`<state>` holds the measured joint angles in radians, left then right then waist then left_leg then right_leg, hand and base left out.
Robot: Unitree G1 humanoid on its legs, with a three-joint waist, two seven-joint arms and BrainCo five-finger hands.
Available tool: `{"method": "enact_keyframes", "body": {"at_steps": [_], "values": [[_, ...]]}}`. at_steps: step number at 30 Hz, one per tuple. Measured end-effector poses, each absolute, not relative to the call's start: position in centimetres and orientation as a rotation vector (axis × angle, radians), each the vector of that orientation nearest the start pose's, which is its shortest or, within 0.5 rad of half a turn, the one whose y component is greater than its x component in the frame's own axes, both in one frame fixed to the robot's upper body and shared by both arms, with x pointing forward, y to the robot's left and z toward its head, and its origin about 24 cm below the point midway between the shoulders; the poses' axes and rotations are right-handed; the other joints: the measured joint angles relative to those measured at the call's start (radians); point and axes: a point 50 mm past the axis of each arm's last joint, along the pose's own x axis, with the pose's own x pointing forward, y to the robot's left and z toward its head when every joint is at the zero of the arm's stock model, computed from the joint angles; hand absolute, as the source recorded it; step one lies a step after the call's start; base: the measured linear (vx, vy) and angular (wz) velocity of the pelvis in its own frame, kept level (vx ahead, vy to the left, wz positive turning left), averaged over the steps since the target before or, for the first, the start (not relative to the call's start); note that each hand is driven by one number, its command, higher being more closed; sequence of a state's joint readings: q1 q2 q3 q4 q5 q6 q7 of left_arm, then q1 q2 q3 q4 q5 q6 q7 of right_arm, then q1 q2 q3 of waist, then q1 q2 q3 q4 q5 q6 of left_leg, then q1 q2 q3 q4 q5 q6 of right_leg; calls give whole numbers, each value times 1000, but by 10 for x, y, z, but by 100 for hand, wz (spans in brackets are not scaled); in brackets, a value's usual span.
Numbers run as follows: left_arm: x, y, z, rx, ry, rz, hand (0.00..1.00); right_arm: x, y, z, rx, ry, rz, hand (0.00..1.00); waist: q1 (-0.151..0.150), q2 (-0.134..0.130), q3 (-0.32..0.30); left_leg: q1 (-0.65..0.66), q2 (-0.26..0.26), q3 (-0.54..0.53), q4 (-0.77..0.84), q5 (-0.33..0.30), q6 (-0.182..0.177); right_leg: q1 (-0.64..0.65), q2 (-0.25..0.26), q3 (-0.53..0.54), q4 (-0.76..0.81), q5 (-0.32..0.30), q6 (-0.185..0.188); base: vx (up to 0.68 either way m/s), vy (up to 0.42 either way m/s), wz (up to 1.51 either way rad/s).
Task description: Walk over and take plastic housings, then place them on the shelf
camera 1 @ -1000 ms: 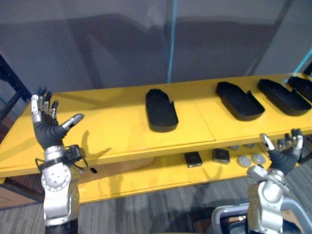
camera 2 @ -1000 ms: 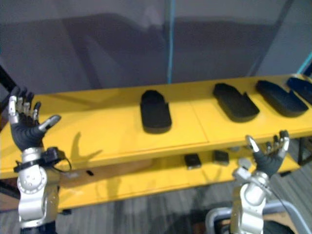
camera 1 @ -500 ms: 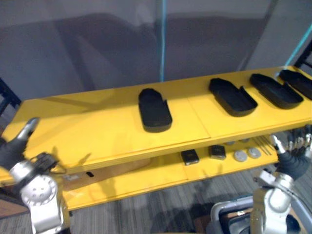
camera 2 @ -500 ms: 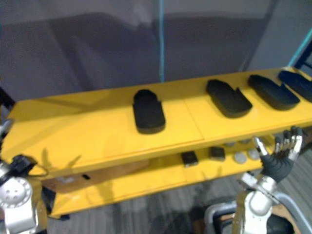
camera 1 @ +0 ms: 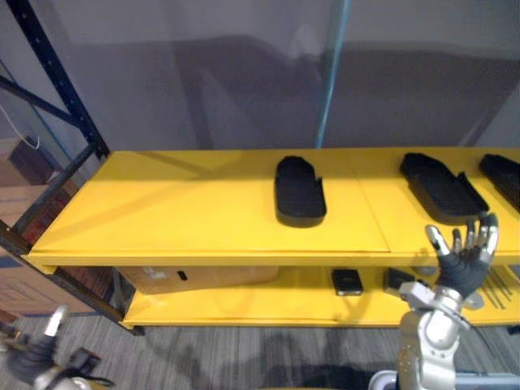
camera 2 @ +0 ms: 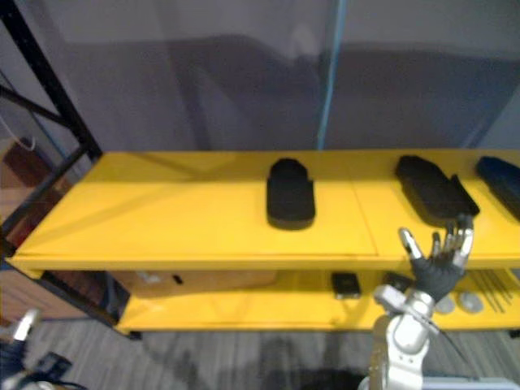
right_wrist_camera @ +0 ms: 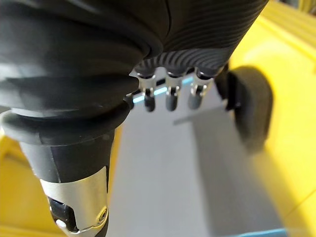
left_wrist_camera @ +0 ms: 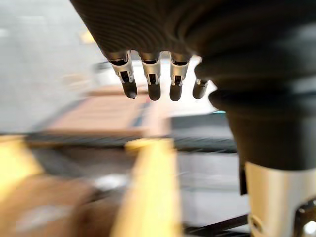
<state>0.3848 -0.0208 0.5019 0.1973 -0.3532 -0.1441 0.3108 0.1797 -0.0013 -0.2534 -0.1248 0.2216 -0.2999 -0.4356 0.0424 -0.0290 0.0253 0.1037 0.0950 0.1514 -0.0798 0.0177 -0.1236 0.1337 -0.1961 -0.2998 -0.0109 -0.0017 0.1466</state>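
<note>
Reading left to right, we see a black perforated steel upright (camera 1: 50,81) with a diagonal brace, bounding the rack's left end. Our left hand (camera 1: 32,361) sits low at the lower-left corner over grey ribbed carpet (camera 1: 227,357). Its fingers (left_wrist_camera: 150,81) are straight and released, nothing in them. A brown cardboard box (camera 1: 195,278) is tucked under the glossy yellow top shelf board (camera 1: 179,211).

Three matte black plastic housings lie flat on that board, well apart:
- the middle housing (camera 1: 299,191), an elongated shallow tray with one rounded end, a raised rim and a side notch
- the second housing (camera 1: 443,185), same shape, angled
- the third housing (camera 1: 504,175), cut by the right edge

On the lower yellow shelf (camera 1: 244,305) are small black rectangular blocks (camera 1: 348,282) and grey discs (camera 2: 470,301).

Our right hand (camera 1: 463,262) is raised before the shelf's front edge with fingers spread, empty, clear of every housing.
</note>
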Motion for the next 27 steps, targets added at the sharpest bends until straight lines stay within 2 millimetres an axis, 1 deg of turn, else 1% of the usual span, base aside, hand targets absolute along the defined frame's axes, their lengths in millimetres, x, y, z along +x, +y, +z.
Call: {"method": "enact_keyframes", "body": {"at_steps": [1,2,4,6,8,11,13,14,21,24,27], "values": [[85,287,-60,-239,386,1018,0,191,-245,51,193,-234,-770,0,-1,-3,-2,0,0,0,0,0,0,-1,0,0,0,0,0,35,-21,-3],[80,277,-75,-324,437,1002,0,189,-245,42,194,-194,-794,0,-3,-6,-4,0,0,3,0,0,0,-3,0,2,1,0,0,29,-11,-5],[75,267,-89,-394,489,998,0,187,-246,36,193,-167,-812,0,-4,-7,-4,0,1,9,0,-2,0,-3,0,6,1,0,0,18,-2,-9],[69,250,-109,-487,578,988,0,183,-248,30,196,-145,-834,0,-6,-6,-4,3,6,23,0,-5,0,-10,1,22,3,0,0,4,4,-17],[64,245,-116,-537,606,987,0,179,-251,24,220,-120,-861,0,-11,-4,-3,6,9,28,0,-7,-1,-11,3,26,3,0,0,1,-1,-10],[57,244,-121,-577,617,1026,0,173,-253,14,267,-92,-896,0,-11,0,-1,23,15,53,0,-13,-6,-10,7,49,3,0,0,6,6,-21],[56,241,-123,-617,610,1048,0,171,-253,13,278,-90,-900,0,-14,6,6,34,17,62,0,-16,-6,-7,7,57,4,0,0,2,11,-16],[77,242,-118,-652,537,1045,0,168,-248,8,281,-97,-872,0,-23,15,44,37,17,73,0,-29,-7,-9,4,60,5,1,2,-3,2,-3],[78,243,-118,-651,533,1046,0,169,-249,9,277,-105,-856,0,-25,13,46,42,17,81,0,-39,-6,-10,8,66,5,-1,4,0,-4,-3],[77,243,-118,-638,536,1046,0,175,-250,14,265,-128,-807,0,-24,6,51,55,18,103,1,-48,-8,-12,9,89,6,-4,6,8,4,-19],[82,242,-121,-628,552,1028,0,183,-258,23,223,-164,-749,0,-27,-3,55,53,14,107,5,-47,-8,-20,9,101,8,-6,6,21,5,-10]]}}
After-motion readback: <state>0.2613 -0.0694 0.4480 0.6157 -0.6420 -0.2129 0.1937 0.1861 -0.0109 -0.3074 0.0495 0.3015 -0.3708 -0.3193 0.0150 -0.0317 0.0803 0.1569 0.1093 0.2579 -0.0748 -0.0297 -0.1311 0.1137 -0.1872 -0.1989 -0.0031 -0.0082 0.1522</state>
